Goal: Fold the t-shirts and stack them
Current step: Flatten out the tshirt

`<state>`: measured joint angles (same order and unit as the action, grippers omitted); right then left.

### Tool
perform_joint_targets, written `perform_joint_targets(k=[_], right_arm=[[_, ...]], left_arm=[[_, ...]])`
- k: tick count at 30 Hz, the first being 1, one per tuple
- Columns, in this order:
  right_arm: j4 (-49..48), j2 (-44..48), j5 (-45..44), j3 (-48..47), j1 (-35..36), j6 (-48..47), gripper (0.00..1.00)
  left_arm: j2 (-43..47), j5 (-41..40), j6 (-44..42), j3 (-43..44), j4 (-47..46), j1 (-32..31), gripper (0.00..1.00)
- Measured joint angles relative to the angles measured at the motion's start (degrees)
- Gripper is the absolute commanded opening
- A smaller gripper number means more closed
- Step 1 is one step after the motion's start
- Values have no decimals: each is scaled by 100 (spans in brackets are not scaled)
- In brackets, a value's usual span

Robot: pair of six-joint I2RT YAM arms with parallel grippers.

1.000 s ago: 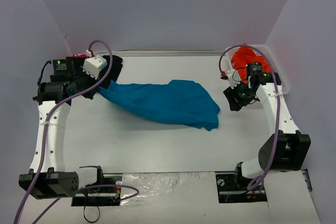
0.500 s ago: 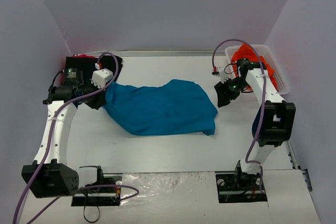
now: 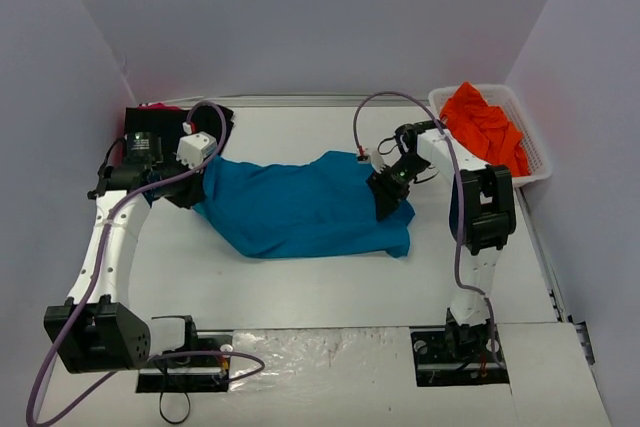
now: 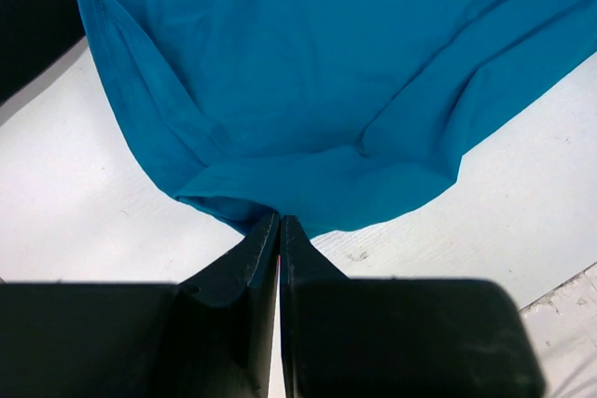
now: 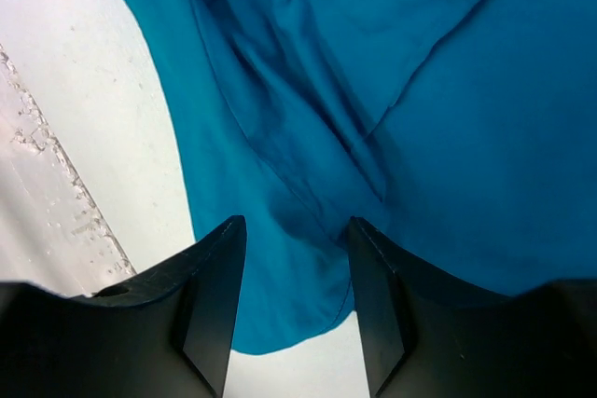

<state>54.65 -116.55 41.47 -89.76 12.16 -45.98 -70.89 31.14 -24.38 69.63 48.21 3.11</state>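
Teal shirt [image 3: 305, 205] lies spread across the middle of the table [image 3: 300, 282], rumpled, w/ its long side running L to R. Its L end reaches up to the L fingers [image 3: 192, 193]. The L wrist cam shows them pinched tight together on the shirt's near hem, and the cloth fans out from that pinch. To either side of the pinch the hem slopes down toward the table.

R fingers [image 3: 391, 203] are over the shirt's R end, by its near R corner. R wrist cam shows them held apart w/ a moderate gap, gripping nothing. Teal folds and a stitched seam lie below and between them, and bare table shows off to one side. Can't tell if the tips touch the cloth.

Orange shirts [image 3: 485, 125] sit heaped in the white basket [image 3: 536, 161] at the far R corner, well apart from the teal one. Black cloth [image 3: 218, 123] lies at the far L corner, just behind the L arm and partly hidden by it. Whether it's folded I can't tell.
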Motion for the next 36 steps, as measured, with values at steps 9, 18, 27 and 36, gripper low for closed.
perform_joint_targets(k=[9, 18, 27, 36], right_arm=[[-24, -323, -4, 20, -52, -59, 44], [-131, -562, -116, 17, -50, 4, 44], [-129, -623, -168, -227, -50, 118, 45], [-168, -929, -160, -1493, 39, 391, 45]], left_arm=[[-13, 15, 85, -109, -136, 0, 2], [-50, 20, 111, -195, -188, 0, 2], [-162, 74, 133, -197, -243, 0, 2], [-297, 101, 210, -291, -369, 0, 2]])
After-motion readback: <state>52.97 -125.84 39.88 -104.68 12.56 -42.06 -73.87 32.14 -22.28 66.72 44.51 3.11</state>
